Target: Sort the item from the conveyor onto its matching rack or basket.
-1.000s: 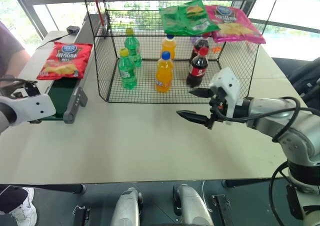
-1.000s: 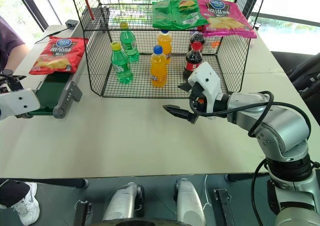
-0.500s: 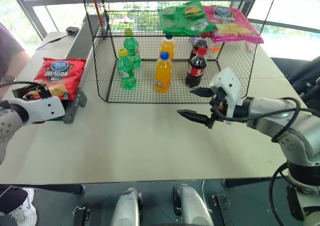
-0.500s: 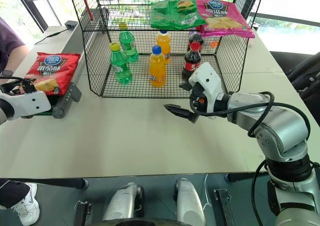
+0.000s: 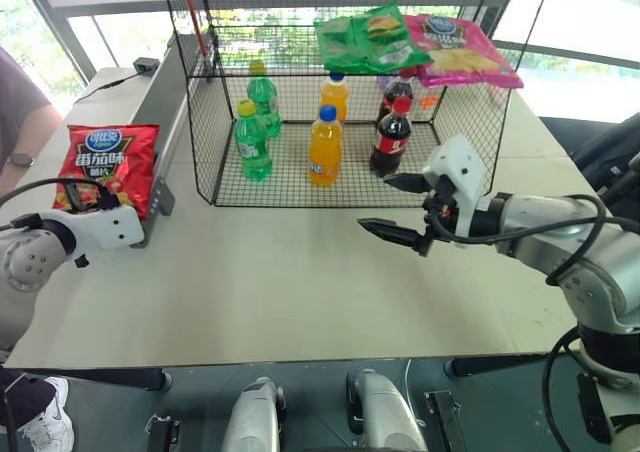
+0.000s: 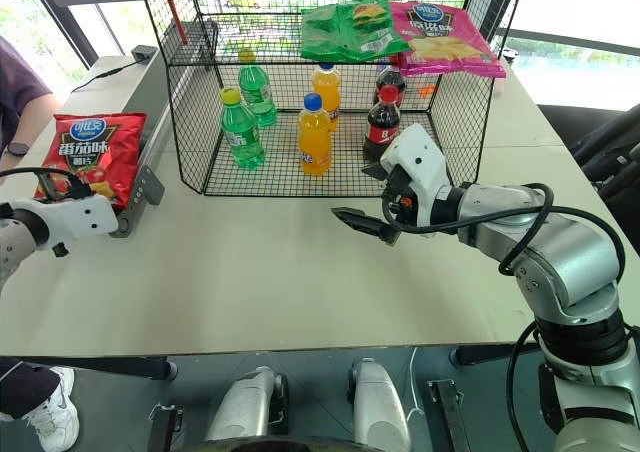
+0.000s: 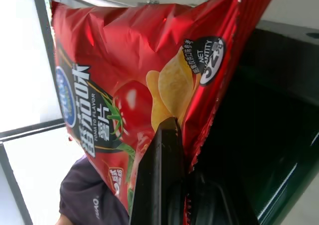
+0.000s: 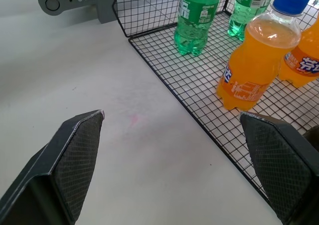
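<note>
Red crisp bag (image 5: pixel 104 165) sits at the conveyor (image 7: pixel 259 130) end. Left gripper (image 7: pixel 172 150) clamped on its lower edge. Right gripper (image 5: pixel 398 209) hovers, fingers spread.

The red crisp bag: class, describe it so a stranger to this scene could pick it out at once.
Find the black wire cage on the white table, then the conveyor along its left side. The red crisp bag lies at the conveyor's near end, pinched by the left gripper. The other crisp bags, green and pink, lie on top of the cage.

A pale table (image 5: pixel 300 272) stands before bright windows (image 5: pixel 100 32) showing daylight and green foliage.
</note>
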`<state>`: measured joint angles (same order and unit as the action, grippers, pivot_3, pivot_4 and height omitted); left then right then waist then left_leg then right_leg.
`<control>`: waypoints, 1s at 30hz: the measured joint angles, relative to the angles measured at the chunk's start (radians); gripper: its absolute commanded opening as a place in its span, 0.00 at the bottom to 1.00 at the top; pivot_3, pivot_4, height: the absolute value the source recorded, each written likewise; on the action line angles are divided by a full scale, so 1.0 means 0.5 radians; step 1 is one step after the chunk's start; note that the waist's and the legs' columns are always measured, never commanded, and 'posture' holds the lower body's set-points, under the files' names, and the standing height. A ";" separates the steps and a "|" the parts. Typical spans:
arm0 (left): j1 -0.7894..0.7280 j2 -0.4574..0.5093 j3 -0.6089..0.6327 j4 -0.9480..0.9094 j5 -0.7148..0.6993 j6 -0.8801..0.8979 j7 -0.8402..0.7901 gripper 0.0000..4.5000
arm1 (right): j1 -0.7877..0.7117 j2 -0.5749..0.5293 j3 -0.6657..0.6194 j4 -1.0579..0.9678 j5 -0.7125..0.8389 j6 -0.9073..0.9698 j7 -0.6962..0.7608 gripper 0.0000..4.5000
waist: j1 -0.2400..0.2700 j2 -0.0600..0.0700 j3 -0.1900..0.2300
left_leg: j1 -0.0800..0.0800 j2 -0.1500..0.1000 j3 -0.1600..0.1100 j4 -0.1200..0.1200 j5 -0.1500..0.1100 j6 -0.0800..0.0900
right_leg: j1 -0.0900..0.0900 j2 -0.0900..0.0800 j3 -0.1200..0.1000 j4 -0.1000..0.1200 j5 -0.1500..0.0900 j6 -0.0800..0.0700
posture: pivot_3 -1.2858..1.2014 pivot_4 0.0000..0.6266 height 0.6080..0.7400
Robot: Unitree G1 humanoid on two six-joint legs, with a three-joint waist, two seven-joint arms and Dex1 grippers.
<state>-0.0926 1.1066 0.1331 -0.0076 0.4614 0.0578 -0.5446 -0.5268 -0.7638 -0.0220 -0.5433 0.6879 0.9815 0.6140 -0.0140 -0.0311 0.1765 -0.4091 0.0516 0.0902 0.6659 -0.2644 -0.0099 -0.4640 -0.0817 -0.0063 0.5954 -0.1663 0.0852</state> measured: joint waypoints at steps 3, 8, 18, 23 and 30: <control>-0.006 0.002 0.035 -0.072 0.066 0.017 0.082 0.00 | -0.001 -0.008 -0.004 0.044 -0.021 -0.039 0.022 1.00 | 0.000 -0.001 0.000 | 0.000 0.000 0.000 0.000 0.000 0.000 | 0.000 0.000 0.000 0.000 0.000 0.000 | 0.52 0.24 1.00; -0.134 0.031 0.120 -0.259 0.148 0.092 0.130 0.00 | -0.044 -0.049 -0.059 0.197 -0.074 -0.149 0.092 1.00 | 0.005 -0.001 0.001 | -0.001 -0.001 0.001 0.000 0.000 0.000 | 0.001 -0.001 0.000 -0.001 0.000 0.000 | 0.52 0.24 1.00; -0.808 -0.095 -0.005 -0.654 0.327 0.109 0.255 0.00 | -0.153 -0.089 -0.064 0.493 -0.256 -0.372 0.226 1.00 | 0.000 -0.002 0.001 | 0.000 -0.001 0.000 0.001 0.000 0.001 | 0.002 0.003 0.000 0.000 0.000 0.002 | 0.52 0.24 1.00; -1.135 -0.148 -0.040 -0.647 0.381 -0.028 0.407 0.00 | -0.179 -0.091 -0.071 0.542 -0.310 -0.422 0.241 1.00 | 0.004 -0.002 0.001 | 0.002 -0.002 -0.001 0.001 0.000 0.001 | 0.005 0.003 0.000 0.000 0.000 0.003 | 0.52 0.24 1.00; -1.531 -0.561 -0.384 -0.275 0.491 -0.234 0.688 0.00 | -0.131 -0.101 -0.175 0.482 -0.310 -0.400 0.187 1.00 | 0.017 -0.003 0.001 | 0.001 -0.003 -0.004 0.006 0.001 0.001 | 0.009 0.003 0.001 0.000 0.003 0.009 | 0.52 0.24 1.00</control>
<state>-0.8582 0.8261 -0.0588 -0.1452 0.7070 -0.0590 -0.2006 -0.5925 -0.8143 -0.1096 -0.3021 0.5330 0.7815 0.7076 -0.0054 -0.0325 0.1770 -0.4084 0.0500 0.0883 0.6688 -0.2640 -0.0094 -0.4593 -0.0803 -0.0059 0.5956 -0.1648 0.0898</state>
